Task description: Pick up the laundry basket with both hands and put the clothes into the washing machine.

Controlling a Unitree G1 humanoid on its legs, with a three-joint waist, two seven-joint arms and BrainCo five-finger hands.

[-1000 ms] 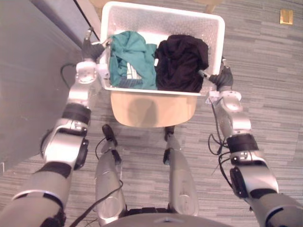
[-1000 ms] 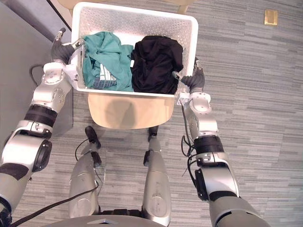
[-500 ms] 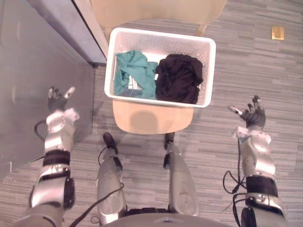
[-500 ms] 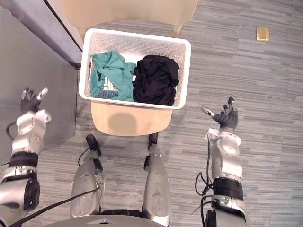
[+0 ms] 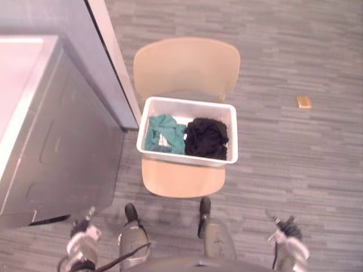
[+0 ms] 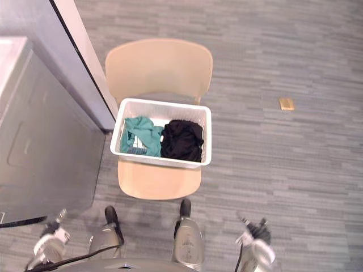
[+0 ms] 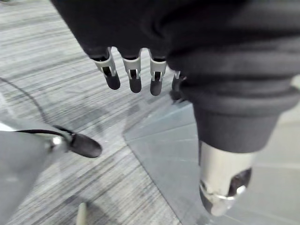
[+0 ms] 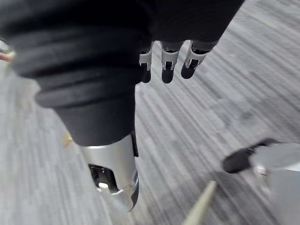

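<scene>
Left hand [image 7: 133, 71] and right hand [image 8: 167, 64] hang over the floor [image 5: 295, 158], fingers straight and relaxed, holding and touching nothing. The basket [image 5: 182, 160] sits on the chair [image 5: 187, 62], well apart from both, with green cloth [image 5: 164, 133] and black cloth [image 5: 206, 137] inside

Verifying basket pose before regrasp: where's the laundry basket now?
Centre of the eye views, the laundry basket sits on the tan chair, on its seat, just right of the grey appliance.
</scene>
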